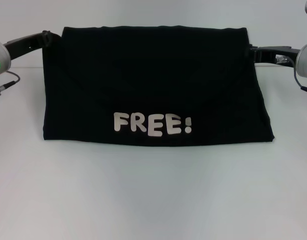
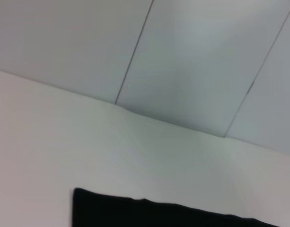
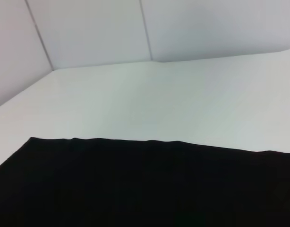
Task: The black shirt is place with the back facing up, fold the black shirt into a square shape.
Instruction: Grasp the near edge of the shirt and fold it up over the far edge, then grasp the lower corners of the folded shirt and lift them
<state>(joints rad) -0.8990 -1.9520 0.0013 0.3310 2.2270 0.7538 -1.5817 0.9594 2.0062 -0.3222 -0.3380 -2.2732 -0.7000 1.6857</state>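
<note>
The black shirt point(image 1: 153, 75) lies on the white table point(image 1: 153, 190) as a wide folded shape, its near part being folded over away from me. White letters reading "FREE!" point(image 1: 152, 124) show near its front edge. My left gripper point(image 1: 47, 35) is at the shirt's far left corner, touching the fabric. My right gripper point(image 1: 254, 52) is at the shirt's far right edge. A strip of the black shirt point(image 2: 159, 215) fills the lower edge of the left wrist view. The right wrist view has the black shirt point(image 3: 135, 184) lying flat across its lower part.
Bare white table surface point(image 1: 153, 200) runs in front of the shirt and on both sides. A grey panelled wall point(image 3: 149, 28) rises behind the table's far edge.
</note>
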